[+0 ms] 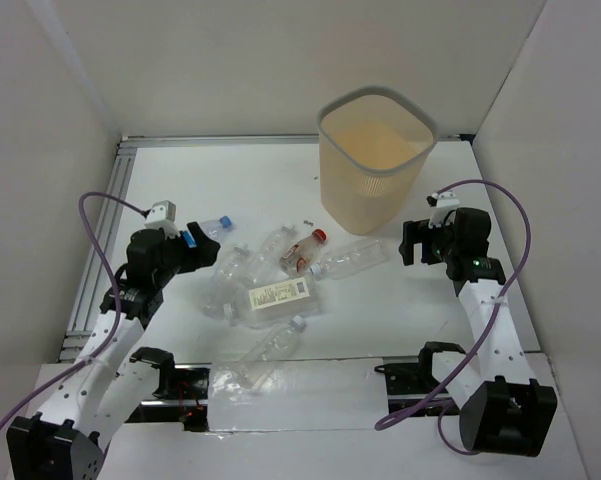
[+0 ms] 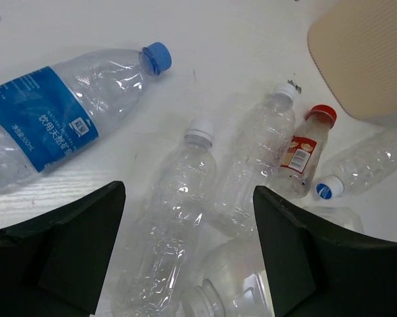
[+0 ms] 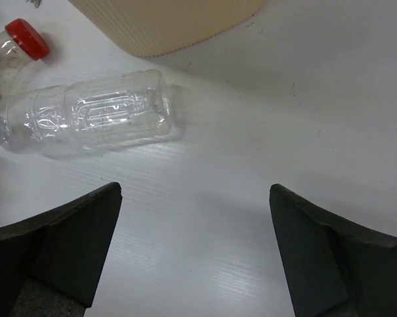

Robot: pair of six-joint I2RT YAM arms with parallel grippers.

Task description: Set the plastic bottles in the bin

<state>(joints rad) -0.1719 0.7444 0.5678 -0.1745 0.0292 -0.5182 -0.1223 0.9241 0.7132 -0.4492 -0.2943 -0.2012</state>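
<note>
Plastic bottles [image 1: 276, 297] on the table [image 1: 400, 315], before the bin [image 1: 365, 205].

Bottles [image 2: 172, 218] clear crinkly plastic; bin [image 1: 372, 190] ribbed, matt.

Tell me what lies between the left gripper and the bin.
Left wrist view: two white-capped bottles lie ahead of the left gripper, then a red-capped bottle nearer the bin.

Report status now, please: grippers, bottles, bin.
Left gripper open, over the plastic bottles. Right gripper open, empty, near the bin. Bottles on table, none seen in bin. No obstacle seen.
</note>
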